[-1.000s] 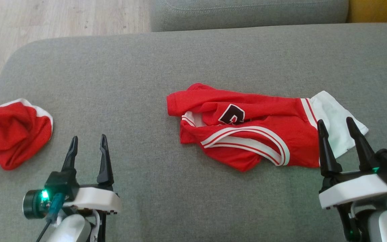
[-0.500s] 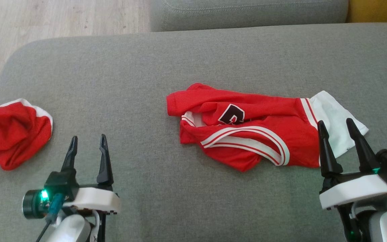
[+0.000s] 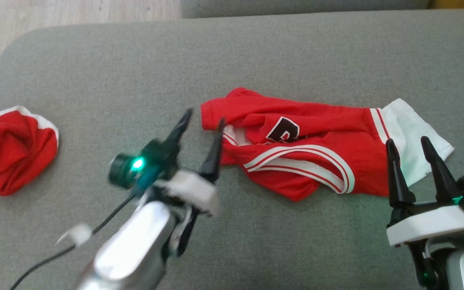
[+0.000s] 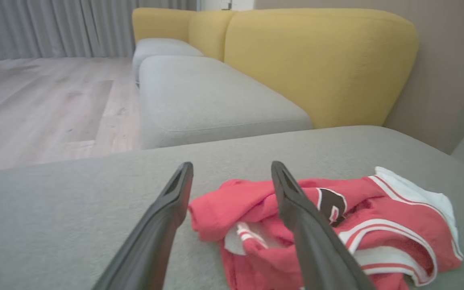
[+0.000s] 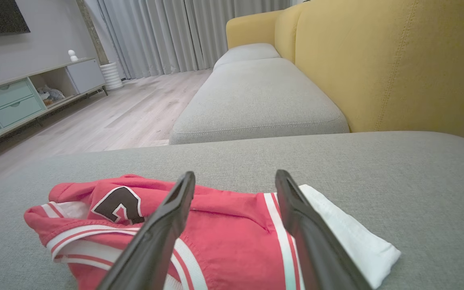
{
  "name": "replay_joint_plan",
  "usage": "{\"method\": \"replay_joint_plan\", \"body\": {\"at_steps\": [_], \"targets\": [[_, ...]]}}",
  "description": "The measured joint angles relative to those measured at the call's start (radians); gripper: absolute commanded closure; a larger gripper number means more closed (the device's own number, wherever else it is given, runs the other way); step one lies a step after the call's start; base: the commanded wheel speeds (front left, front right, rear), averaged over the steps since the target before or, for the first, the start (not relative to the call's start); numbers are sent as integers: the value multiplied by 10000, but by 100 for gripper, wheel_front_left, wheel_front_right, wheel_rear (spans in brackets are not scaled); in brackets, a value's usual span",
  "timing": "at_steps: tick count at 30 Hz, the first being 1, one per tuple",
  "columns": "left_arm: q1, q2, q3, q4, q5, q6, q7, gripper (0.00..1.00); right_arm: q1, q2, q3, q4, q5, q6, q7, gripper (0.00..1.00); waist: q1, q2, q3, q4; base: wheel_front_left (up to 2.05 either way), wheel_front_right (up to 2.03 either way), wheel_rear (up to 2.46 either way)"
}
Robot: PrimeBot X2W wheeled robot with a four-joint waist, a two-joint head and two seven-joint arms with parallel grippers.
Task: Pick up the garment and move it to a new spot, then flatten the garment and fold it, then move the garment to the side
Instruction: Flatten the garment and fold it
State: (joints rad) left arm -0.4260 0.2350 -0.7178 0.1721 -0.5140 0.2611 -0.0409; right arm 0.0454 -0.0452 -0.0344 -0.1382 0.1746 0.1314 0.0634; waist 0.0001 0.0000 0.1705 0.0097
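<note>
Presently, entry one: crumpled red jersey (image 3: 296, 161) with white striped trim and a dark chest letter, bunched near the middle of the broad grey fabric sofa cushion (image 3: 256, 52), its white panel trailing toward the robot's right. Left gripper (image 3: 206, 117): both dark fingers spread apart, nothing between them, tips just beside the jersey's left end; whether they touch cloth cannot be told. Right gripper (image 3: 407, 141): fingers likewise parted and empty, poised at the near edge of the white panel. Step in hand, by judgement: the first pick-up. Recommended handling: lower each pair of fingers astride a single outer fold at opposite ends, pinch deep enough to catch the fabric rather than skim it, then lift both ends evenly so the cloth hangs open. Room: bare cushion lies ahead of and nearer than the jersey, ample for a new spot. Limits: rounded left corner falling to pale wood floor (image 3: 75, 12); second red-and-white bundled cloth (image 3: 12, 153) near that left edge, best avoided; yellow upholstered backrest (image 4: 316, 60) beyond.
</note>
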Motion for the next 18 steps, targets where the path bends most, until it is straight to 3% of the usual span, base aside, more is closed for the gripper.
{"method": "replay_joint_plan", "body": {"at_steps": [1,4,16,17,18], "targets": [[-522,-337,-201,332,-65,-217,451,0,-56,0,12,6,0,0,0,0,0,0,118,-10,0,0,0],[-1009,-596,-418,1011,-265,-424,1363,0,-237,0,77,19,2,0,0,0,1,0,209,-108,0,0,0],[-1056,-878,-736,2422,-1227,-880,3233,0,-262,0,23,144,113,0,0,0,0,0,388,-375,0,0,0],[-1022,-901,-738,2481,-1350,-980,3281,10,-262,0,23,153,119,0,0,0,0,0,396,-380,0,0,0],[-990,-938,-736,2514,-1461,-1064,3285,69,-263,0,23,171,119,0,0,0,0,0,405,-385,0,0,0]]}}
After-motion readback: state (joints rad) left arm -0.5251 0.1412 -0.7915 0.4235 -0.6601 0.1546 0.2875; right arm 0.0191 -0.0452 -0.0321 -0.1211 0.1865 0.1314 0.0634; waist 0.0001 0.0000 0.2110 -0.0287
